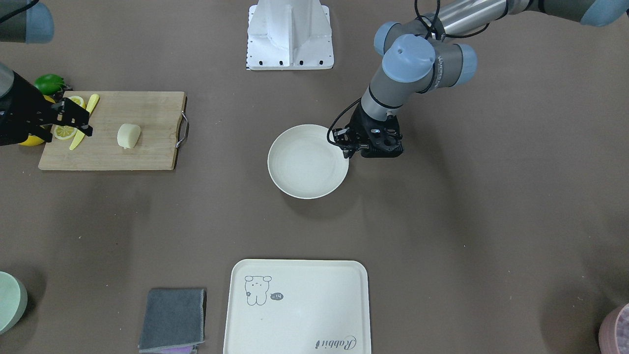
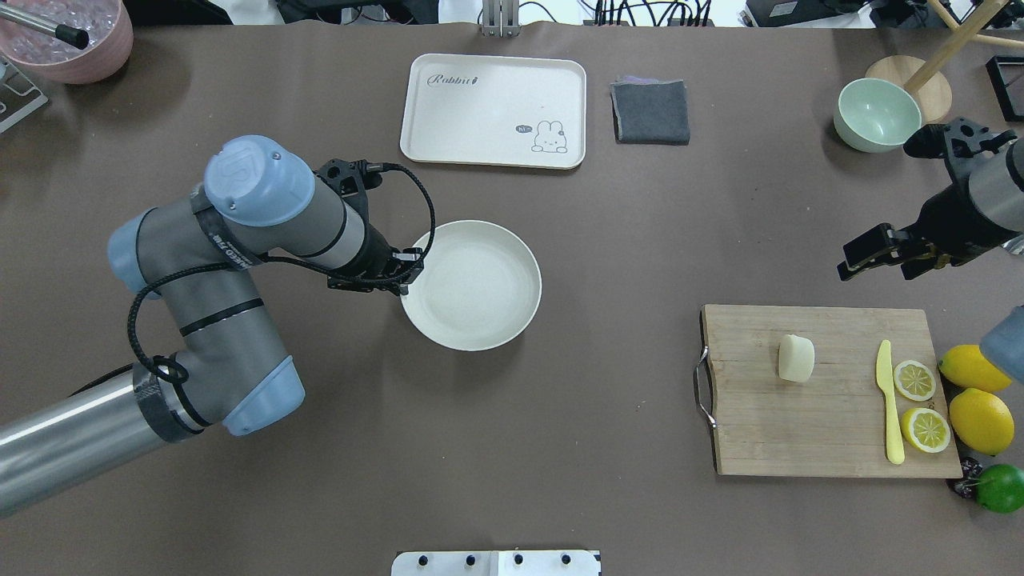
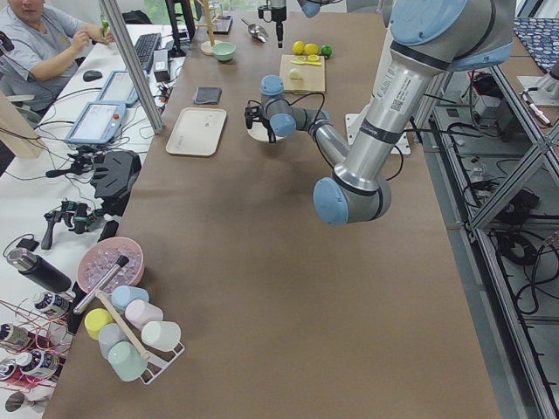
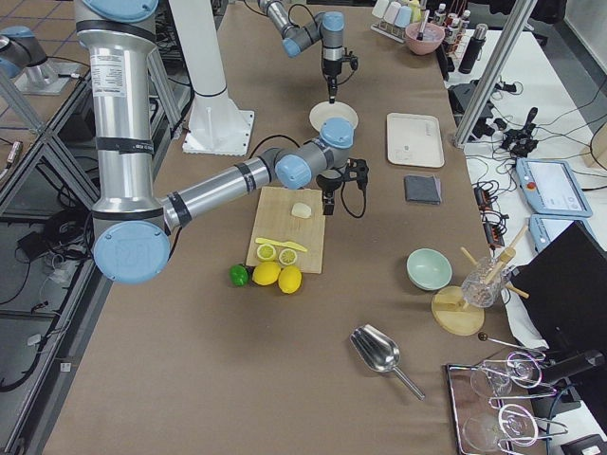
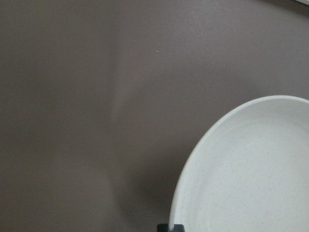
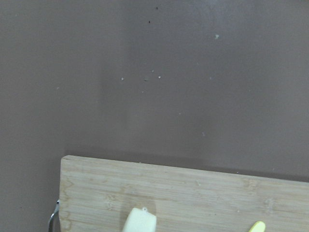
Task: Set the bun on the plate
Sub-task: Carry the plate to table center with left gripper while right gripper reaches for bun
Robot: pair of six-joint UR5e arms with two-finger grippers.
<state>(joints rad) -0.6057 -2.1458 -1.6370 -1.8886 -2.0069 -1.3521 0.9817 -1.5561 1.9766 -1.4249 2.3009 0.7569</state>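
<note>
The bun [image 2: 797,358], a small pale cream lump, lies on the wooden cutting board [image 2: 800,424] at the right; it also shows in the right wrist view as the bun [image 6: 140,221] at the bottom edge. My right gripper [image 2: 880,268] hangs open and empty above the board's far edge, apart from the bun. The round off-white plate [image 2: 472,284] is held empty above mid-table by my left gripper. My left gripper [image 2: 408,276] is at the plate's left rim, and the left wrist view shows a dark fingertip [image 5: 169,227] closed at the rim of the plate [image 5: 251,179].
On the board lie a yellow knife [image 2: 888,400] and two lemon slices [image 2: 914,380]; whole lemons [image 2: 980,420] and a lime [image 2: 1000,488] sit beside it. Farther back are a rabbit-print tray [image 2: 494,110], a grey cloth [image 2: 650,112], a green bowl [image 2: 876,114] and a pink bowl [image 2: 72,40].
</note>
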